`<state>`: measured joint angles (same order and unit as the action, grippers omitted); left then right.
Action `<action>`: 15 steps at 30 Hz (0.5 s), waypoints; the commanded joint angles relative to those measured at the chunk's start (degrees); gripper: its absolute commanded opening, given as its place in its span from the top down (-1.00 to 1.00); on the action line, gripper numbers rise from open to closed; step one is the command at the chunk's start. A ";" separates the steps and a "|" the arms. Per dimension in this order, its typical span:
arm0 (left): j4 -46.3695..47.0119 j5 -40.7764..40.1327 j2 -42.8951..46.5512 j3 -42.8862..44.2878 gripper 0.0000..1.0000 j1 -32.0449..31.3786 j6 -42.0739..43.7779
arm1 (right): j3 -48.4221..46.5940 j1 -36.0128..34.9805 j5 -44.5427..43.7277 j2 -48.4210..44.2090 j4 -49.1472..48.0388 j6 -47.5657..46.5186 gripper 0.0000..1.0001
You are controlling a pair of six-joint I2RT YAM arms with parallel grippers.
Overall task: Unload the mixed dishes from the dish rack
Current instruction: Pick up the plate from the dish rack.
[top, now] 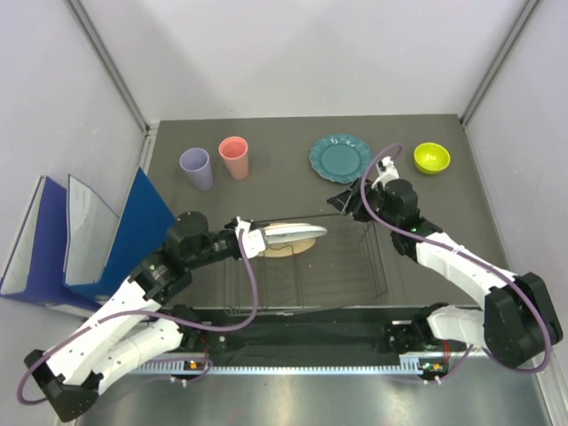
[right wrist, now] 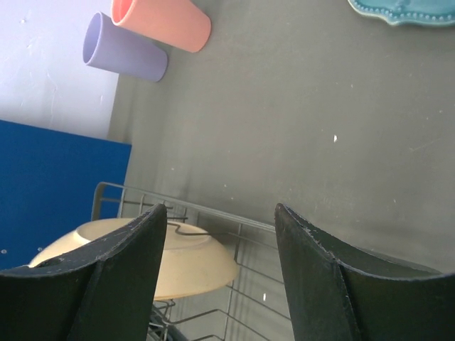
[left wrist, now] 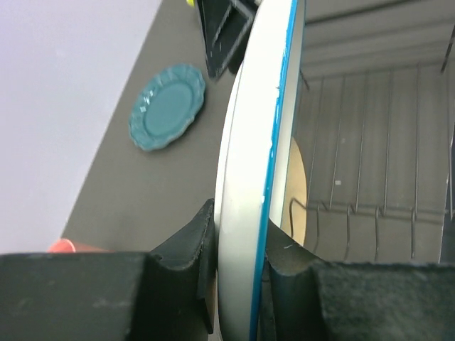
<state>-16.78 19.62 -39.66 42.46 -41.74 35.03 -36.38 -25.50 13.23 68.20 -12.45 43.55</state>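
White plate (top: pixel 297 232) slip risk
Left gripper (left wrist: pixel 242 249) pinches only its rim over the dish rack (left wrist: pixel 370 209); it could pivot onto the peach plate (right wrist: pixel 142 259). Right gripper (right wrist: pixel 219 213) stands open, empty.

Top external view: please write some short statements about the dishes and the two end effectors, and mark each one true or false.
1. The left end effector grips the white plate. True.
2. The teal scalloped plate stands in the dish rack. False: it lies on the table, outside the rack.
3. The right end effector holds the yellow-green bowl. False: it is open and empty; the bowl sits on the table.
4. A peach plate is in the rack. True.
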 commanded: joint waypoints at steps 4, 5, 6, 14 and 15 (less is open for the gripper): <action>14.74 3.32 -1.73 10.36 1.00 -0.10 0.74 | -7.73 -0.43 -1.36 -4.39 3.30 -2.41 -0.25; 15.36 3.76 -2.00 11.24 1.00 -0.10 0.66 | -9.22 -0.43 -1.98 -5.79 4.09 -3.11 -0.25; 15.80 3.94 -2.70 11.68 1.00 -0.10 0.74 | -9.84 -0.43 -3.46 -6.41 5.23 -3.38 -0.25; 20.72 4.99 -6.48 14.32 1.00 -0.10 -0.57 | -15.47 -0.43 -12.42 -13.79 11.65 -5.49 -0.27; 21.43 3.86 -6.83 14.67 1.00 -0.01 -2.14 | -15.56 -0.43 -12.88 -14.67 11.83 -5.41 -0.27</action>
<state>-12.97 25.28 -46.54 51.75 -42.06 33.95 -48.73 -25.50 5.96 57.32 -3.11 39.79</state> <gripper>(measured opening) 0.231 0.634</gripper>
